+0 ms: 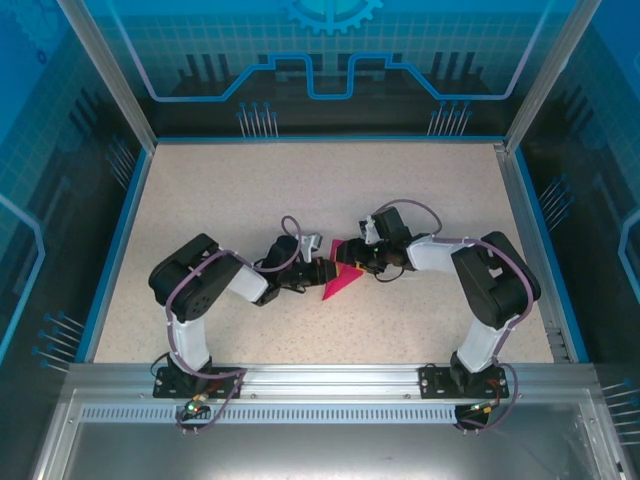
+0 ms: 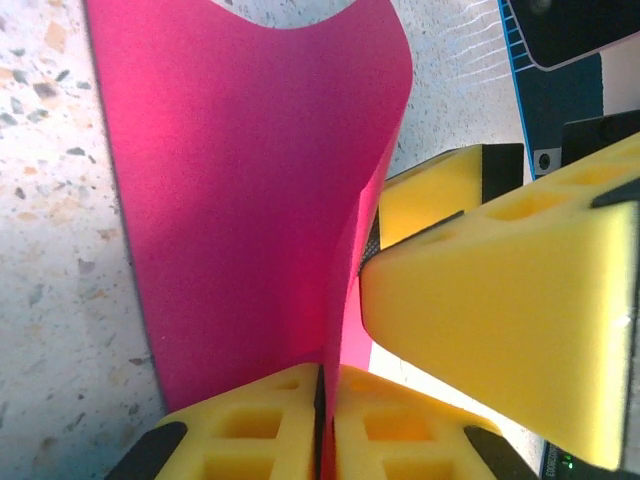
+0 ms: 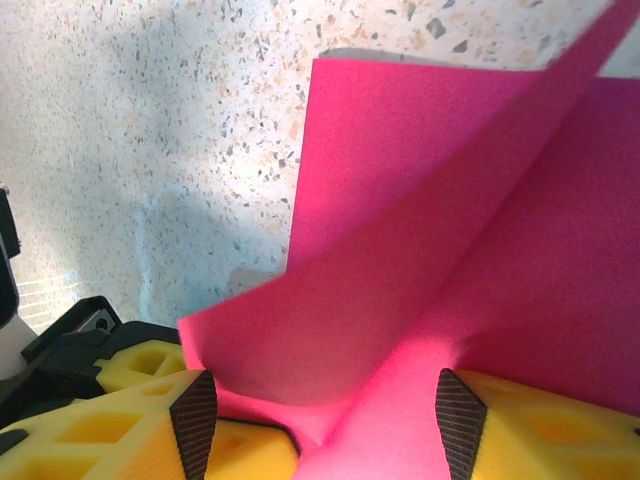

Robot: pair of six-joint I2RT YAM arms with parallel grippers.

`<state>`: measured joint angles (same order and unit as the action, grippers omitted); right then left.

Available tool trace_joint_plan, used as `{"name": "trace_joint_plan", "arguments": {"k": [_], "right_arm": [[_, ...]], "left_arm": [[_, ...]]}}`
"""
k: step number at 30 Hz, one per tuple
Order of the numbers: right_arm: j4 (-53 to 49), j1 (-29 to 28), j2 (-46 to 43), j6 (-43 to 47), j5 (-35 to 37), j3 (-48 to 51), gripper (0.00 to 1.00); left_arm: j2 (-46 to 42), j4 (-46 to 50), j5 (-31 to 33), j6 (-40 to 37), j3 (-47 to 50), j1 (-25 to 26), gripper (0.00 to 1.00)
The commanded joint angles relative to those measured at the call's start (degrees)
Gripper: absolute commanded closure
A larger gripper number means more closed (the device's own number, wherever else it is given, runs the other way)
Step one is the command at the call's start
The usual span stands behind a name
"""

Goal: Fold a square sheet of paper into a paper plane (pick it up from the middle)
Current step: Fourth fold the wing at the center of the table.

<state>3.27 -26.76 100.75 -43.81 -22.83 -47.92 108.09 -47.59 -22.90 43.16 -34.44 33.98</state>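
Note:
The square sheet of paper (image 1: 338,278) is magenta-pink, partly folded, and held just above the table's middle, its pointed end toward the near edge. My left gripper (image 2: 328,400) is shut on one edge of the paper (image 2: 250,180), which stands up curved from between the yellow fingers. My right gripper (image 3: 325,415) is open, its black pads well apart, and a bulging fold of the paper (image 3: 430,200) lies loosely between them. From above, the left gripper (image 1: 322,272) and right gripper (image 1: 360,264) face each other across the sheet. The paper plane is still unfinished.
The speckled beige table (image 1: 250,190) is bordered by a blue rim and glass walls. The right gripper's yellow fingers (image 2: 500,320) crowd close beside the left gripper. Both arm bases sit on the metal rail (image 1: 320,380) at the near edge.

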Motion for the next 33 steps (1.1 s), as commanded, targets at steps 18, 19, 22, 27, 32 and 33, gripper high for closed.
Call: {"name": "trace_joint_plan", "arguments": {"k": [18, 19, 22, 27, 32, 33], "right_arm": [[-8.3, 1.3, 0.9, 0.8, 2.9, 0.5, 0.42], [-8.7, 1.3, 1.2, 0.7, 3.1, 0.3, 0.44], [-9.9, 1.3, 1.8, -0.2, 4.2, 0.0, 0.48], [-12.0, 1.2, 2.3, -1.3, 6.2, -0.4, 0.51], [-13.5, 1.2, 3.1, -1.5, 7.1, -1.2, 0.51], [-13.7, 1.1, 3.3, -1.6, 7.2, -1.4, 0.51]], "left_arm": [[2.8, 3.6, -5.6, -1.8, -3.9, -0.9, 0.84], [2.8, 3.6, -5.6, -1.7, -3.9, -0.9, 0.84], [2.7, 3.8, -5.7, -1.8, -3.9, -0.8, 0.83], [1.8, 5.4, -5.9, -2.0, -3.8, -0.9, 0.76], [-0.3, 7.3, -6.3, -2.1, -3.2, -1.1, 0.68], [-0.9, 7.8, -6.3, -2.0, -3.0, -1.1, 0.66]]}}
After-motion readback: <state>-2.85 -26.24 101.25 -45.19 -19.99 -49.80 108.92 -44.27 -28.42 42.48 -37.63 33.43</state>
